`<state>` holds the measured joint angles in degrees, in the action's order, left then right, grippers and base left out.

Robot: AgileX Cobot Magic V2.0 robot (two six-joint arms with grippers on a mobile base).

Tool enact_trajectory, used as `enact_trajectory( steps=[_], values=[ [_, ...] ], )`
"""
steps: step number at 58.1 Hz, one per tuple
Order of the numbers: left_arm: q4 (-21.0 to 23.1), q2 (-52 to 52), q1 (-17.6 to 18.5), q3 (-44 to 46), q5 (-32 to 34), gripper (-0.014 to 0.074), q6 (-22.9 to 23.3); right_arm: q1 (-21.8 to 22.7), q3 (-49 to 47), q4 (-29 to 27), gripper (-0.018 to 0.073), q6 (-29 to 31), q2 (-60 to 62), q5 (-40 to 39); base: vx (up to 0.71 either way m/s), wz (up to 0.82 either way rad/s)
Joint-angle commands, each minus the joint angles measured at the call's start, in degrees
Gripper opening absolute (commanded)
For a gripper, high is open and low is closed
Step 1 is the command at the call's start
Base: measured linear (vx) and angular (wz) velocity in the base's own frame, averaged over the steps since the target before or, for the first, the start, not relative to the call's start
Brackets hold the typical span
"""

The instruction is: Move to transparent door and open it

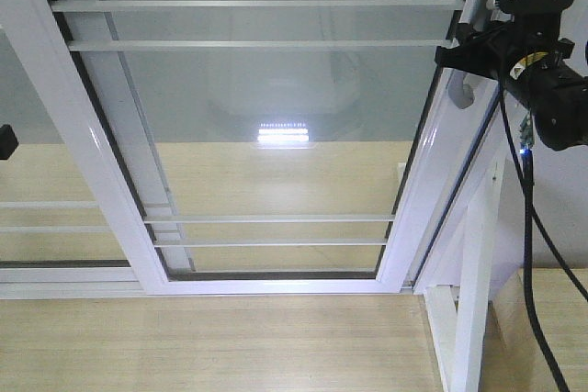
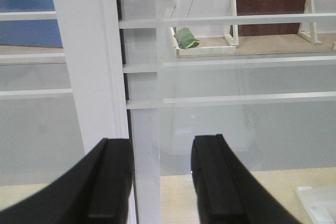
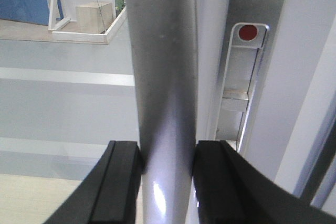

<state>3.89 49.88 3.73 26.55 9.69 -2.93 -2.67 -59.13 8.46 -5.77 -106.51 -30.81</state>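
I have the right gripper (image 3: 167,169) clenched on the grey handle (image 3: 163,66), one finger tight against each side of the bar. The transparent door (image 1: 276,135) fills the front view, with the handle on its right frame edge, top right. Left gripper (image 2: 160,174) is spread and grasps nothing, facing a white frame post (image 2: 86,66).

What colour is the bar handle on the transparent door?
Grey, with a dull metallic sheen; the handle shows best in the right wrist view, between the jaws.
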Motion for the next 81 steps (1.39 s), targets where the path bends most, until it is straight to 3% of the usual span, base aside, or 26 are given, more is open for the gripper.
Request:
enact_trajectory(
  steps=[1,71,81],
  values=[
    [0.1,-0.4,0.3,2.1,4.7,0.0409,0.5,-2.1,-1.8,2.6,0.0307,0.4,2.6,-5.8,0.0,0.0],
    [0.2,-0.4,0.3,2.1,4.7,0.0409,0.5,-16.2,-1.8,2.1,0.0307,0.4,2.6,-9.3,0.0,0.0],
    [0.2,-0.4,0.3,2.1,4.7,0.0409,0.5,-16.5,-1.6,0.8,0.0307,0.0,4.1,-8.8,0.0,0.0]
  ],
)
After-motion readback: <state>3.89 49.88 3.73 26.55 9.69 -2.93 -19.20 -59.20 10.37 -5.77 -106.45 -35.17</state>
